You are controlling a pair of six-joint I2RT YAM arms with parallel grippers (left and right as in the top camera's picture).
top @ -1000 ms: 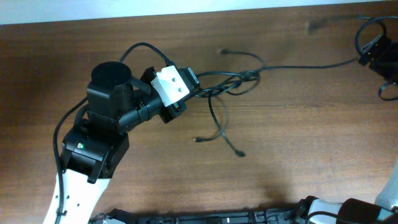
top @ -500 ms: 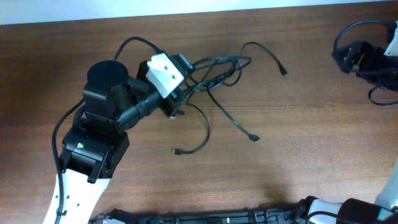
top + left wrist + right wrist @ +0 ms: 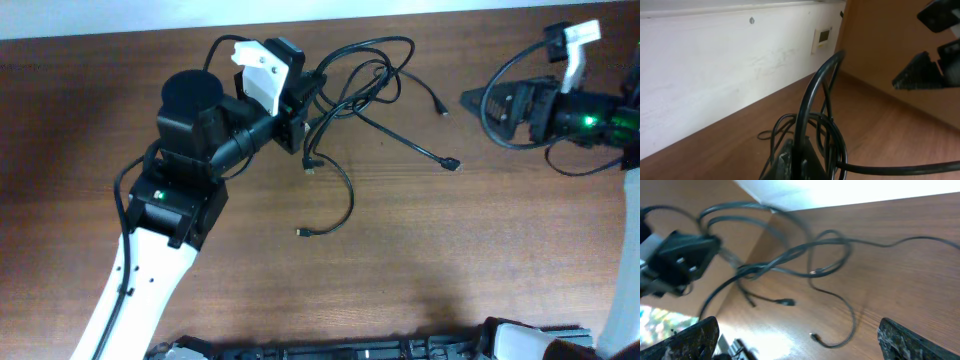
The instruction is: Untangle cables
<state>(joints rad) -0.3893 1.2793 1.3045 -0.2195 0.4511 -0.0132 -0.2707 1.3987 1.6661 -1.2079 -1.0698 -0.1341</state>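
Note:
The cables [image 3: 372, 100] are thin black cords in a loose tangle near the table's far edge. Free ends with small plugs [image 3: 452, 164] trail toward the middle. My left gripper [image 3: 300, 108] is shut on the tangle's left side. In the left wrist view its fingers [image 3: 790, 162] pinch one cord [image 3: 810, 95] that arches upward. My right gripper [image 3: 487, 118] hangs to the right of the cables, open and holding nothing. Its fingertips [image 3: 692, 340] stand wide apart in the right wrist view, with the cables [image 3: 790, 255] lying ahead of them.
A white wall [image 3: 715, 65] runs along the table's far edge just behind the tangle. Brown wooden tabletop [image 3: 420, 260] spreads to the front and right. The left arm's black and white body [image 3: 180, 190] stands over the left part of the table.
My left gripper has carried the tangle toward the far edge. The strand stretched to the right has gone slack. My right arm has swung in from the far right to face the cables.

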